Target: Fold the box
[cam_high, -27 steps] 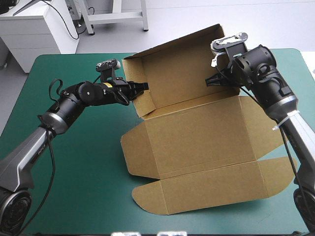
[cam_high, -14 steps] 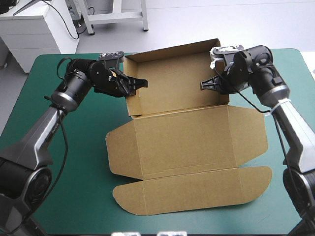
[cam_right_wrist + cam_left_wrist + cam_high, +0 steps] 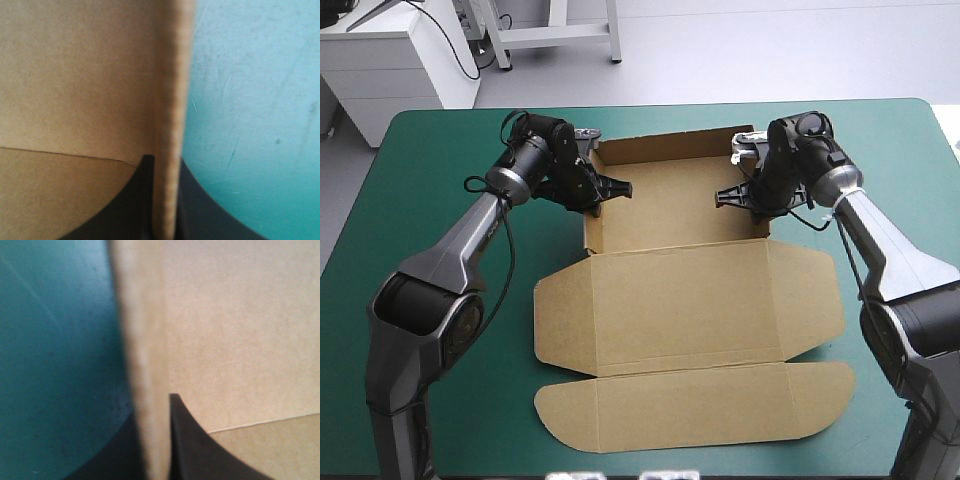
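1. Left gripper (image 3: 609, 190) is clamped on the left side wall of the box (image 3: 692, 296), with one black finger inside the tray and the other outside, above the teal-green cover (image 3: 430, 150)
2. Right gripper (image 3: 731, 197) pinches the opposite side wall in the same way
3. Box lies mid-table, its walled tray toward the far edge and its lid panels flat toward the near edge

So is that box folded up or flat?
Partly folded: the box has its far walls standing, near flaps lying flat.

The box (image 3: 690, 300) lies between left gripper (image 3: 611, 190) and right gripper (image 3: 728, 197)
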